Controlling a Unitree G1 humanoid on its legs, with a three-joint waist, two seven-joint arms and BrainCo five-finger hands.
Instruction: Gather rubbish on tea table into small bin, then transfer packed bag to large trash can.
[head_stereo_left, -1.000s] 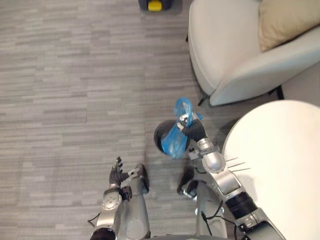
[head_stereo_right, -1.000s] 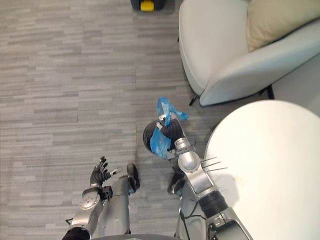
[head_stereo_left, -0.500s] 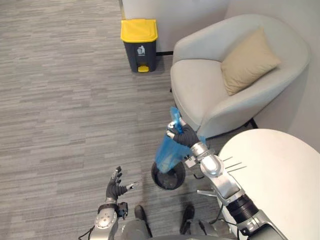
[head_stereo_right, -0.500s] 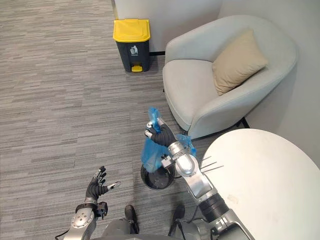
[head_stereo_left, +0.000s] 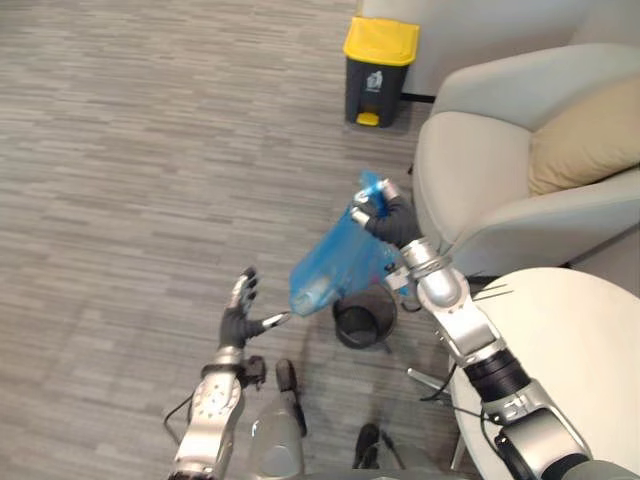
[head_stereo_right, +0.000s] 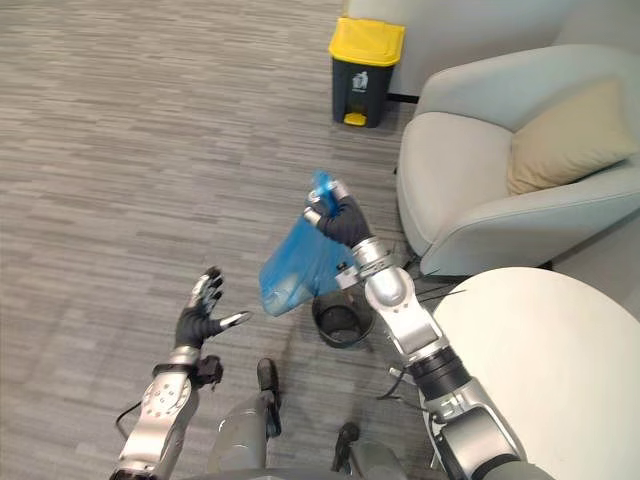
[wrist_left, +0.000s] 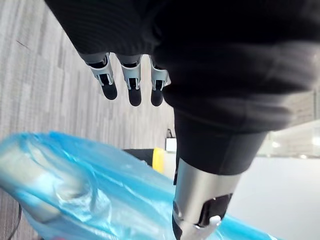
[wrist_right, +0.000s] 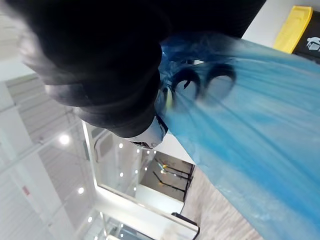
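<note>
My right hand (head_stereo_left: 388, 218) is shut on the gathered top of a blue packed rubbish bag (head_stereo_left: 335, 262), which hangs out to the left, lifted clear of the small black bin (head_stereo_left: 363, 317) on the floor below. The bag (wrist_right: 260, 150) stretches away from that hand's curled fingers in the right wrist view. My left hand (head_stereo_left: 242, 315) is open, fingers spread, low at the left, a short way from the bag (wrist_left: 75, 190). The large trash can (head_stereo_left: 379, 68), dark grey with a yellow lid, stands at the far wall. The white round tea table (head_stereo_left: 575, 360) is at the lower right.
A light grey armchair (head_stereo_left: 480, 180) with a beige cushion (head_stereo_left: 590, 135) stands right of the large can, close behind my right arm. Grey wood-look floor (head_stereo_left: 140, 160) spreads wide to the left and ahead.
The camera has swung, shifting the whole scene. My right hand has raised the blue bag up and out of the small bin, and it now swings leftward. The left hand has risen a little.
</note>
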